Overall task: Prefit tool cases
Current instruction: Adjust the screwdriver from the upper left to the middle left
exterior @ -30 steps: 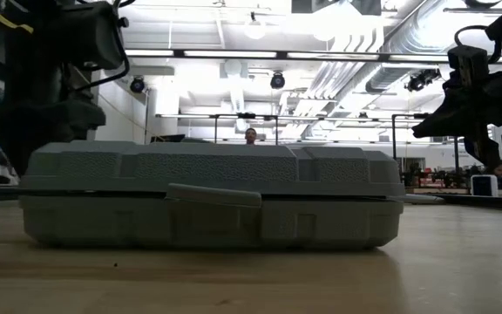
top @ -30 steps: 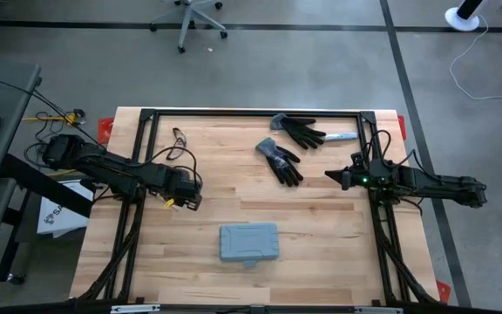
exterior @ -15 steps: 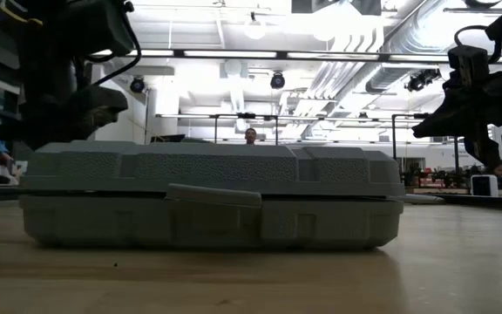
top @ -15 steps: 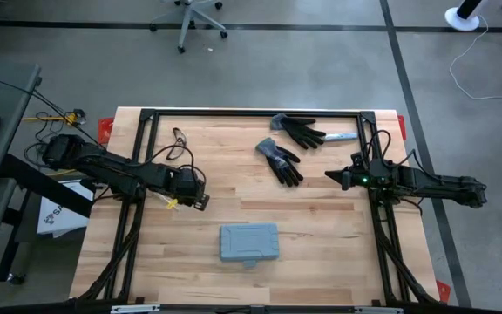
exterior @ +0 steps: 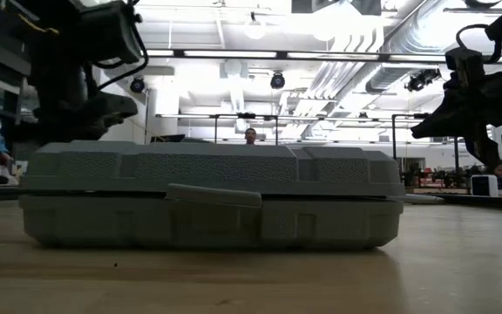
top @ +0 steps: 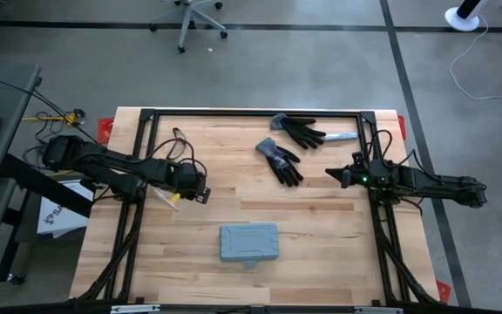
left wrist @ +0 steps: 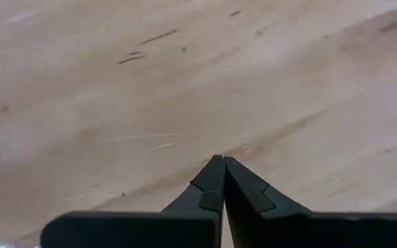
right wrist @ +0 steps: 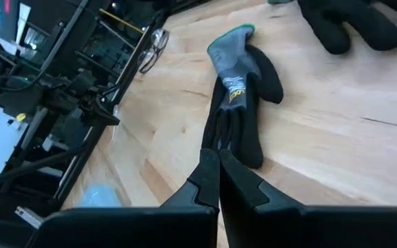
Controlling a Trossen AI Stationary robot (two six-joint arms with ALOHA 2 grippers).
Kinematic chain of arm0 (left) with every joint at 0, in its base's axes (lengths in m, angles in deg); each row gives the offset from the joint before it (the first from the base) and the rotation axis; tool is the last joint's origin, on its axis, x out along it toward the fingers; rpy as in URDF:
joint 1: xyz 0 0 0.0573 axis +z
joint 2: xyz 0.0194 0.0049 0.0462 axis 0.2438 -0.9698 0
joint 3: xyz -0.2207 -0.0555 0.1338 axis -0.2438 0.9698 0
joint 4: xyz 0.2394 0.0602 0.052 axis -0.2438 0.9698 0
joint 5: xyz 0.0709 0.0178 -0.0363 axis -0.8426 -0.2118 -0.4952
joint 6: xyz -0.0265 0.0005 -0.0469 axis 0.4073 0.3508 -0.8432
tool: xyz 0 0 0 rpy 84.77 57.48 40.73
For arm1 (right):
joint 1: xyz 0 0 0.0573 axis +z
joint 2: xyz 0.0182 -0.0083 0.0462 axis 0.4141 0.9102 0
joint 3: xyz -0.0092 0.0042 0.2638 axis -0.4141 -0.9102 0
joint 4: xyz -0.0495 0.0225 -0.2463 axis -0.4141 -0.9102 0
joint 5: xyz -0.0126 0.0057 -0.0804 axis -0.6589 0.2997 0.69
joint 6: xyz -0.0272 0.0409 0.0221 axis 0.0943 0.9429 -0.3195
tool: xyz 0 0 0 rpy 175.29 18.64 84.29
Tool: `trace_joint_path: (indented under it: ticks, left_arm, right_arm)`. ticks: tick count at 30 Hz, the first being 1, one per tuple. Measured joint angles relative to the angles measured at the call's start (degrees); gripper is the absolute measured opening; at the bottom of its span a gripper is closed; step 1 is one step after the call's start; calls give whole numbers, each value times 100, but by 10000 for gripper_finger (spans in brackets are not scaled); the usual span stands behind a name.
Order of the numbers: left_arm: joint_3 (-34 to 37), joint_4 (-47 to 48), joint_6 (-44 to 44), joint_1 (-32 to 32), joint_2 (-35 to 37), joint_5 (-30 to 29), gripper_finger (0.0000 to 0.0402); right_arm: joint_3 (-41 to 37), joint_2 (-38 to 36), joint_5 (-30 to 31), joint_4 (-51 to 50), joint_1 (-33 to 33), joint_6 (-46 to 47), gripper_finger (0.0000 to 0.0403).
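Note:
The grey-blue tool case [top: 249,242] lies flat on its underside on the wooden table, near the front edge, with its latch tab [exterior: 213,194] on the near long side. No gripper touches it. My left gripper [top: 200,195] hangs shut over bare wood [left wrist: 185,83], left of and beyond the case, pointing steeply down. My right gripper [top: 329,174] is shut at the table's right, pointing nearly level toward a black-and-grey glove [right wrist: 243,89]. In the right wrist view the case [right wrist: 98,196] shows as a pale blur.
Two work gloves [top: 279,160] [top: 299,131] lie at the far middle of the table. A pair of glasses [top: 179,137] lies at the far left. A black frame [top: 251,112] runs round the table's edges. Bare wood lies between the case and both grippers.
My left gripper has tipped somewhat and edged a little toward the table's right, still shut above the bare wood. The case and the right arm have kept still.

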Motion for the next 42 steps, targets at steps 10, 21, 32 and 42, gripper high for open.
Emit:
trace_joint_path:
  ticks: [10, 21, 32, 42]
  left_arm:
    - [66, -147, 1036, -238, -1, 3135, 0]
    - [66, -174, 37, -198, -1, 692, 0]
    - [65, 1073, -541, -196, 1, 120, 0]
    - [66, 2244, -561, -315, 1, 642, 0]
  right_arm:
    - [-1, 0, -392, 0, 0, 13, 0]
    - [-2, 0, -315, 0, 0, 13, 0]
    - [-1, 0, -158, 0, 1, -46, 0]
    - [-1, 0, -158, 0, 2, -71, 0]
